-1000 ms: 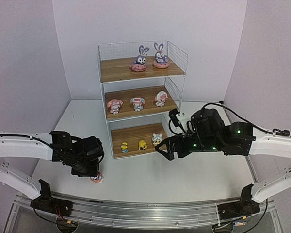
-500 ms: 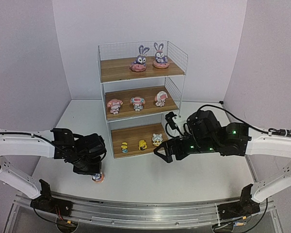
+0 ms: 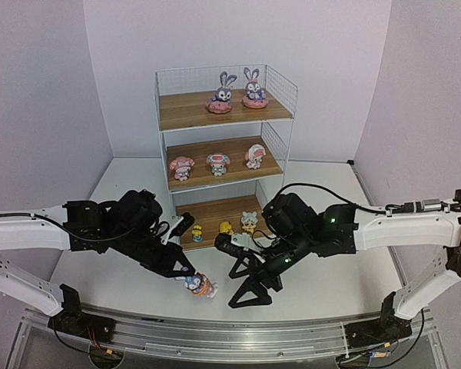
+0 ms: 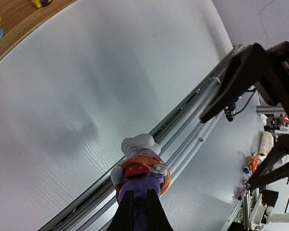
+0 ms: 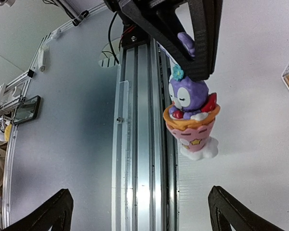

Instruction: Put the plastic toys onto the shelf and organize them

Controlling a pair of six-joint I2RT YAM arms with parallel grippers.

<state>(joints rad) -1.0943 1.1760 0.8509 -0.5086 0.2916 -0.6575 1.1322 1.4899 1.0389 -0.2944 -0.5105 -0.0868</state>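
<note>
My left gripper is shut on the ears of a purple bunny toy. The bunny sits in a pink cone with an orange rim and a white cloud base, and it hangs near the table's front rail. My right gripper stands wide open just right of it, the toy beyond its fingertips. On the shelf, two purple bunnies stand on top. Three pink-and-white toys fill the middle board and three yellowish ones the bottom board.
A metal rail runs along the table's near edge, right under both grippers. The white table is enclosed by pale walls on three sides. The shelf's wire mesh sides rise at the back centre.
My left gripper closed on the bunny and carried it right, from the left front of the table toward the middle. The right arm swung down and left to meet it.
</note>
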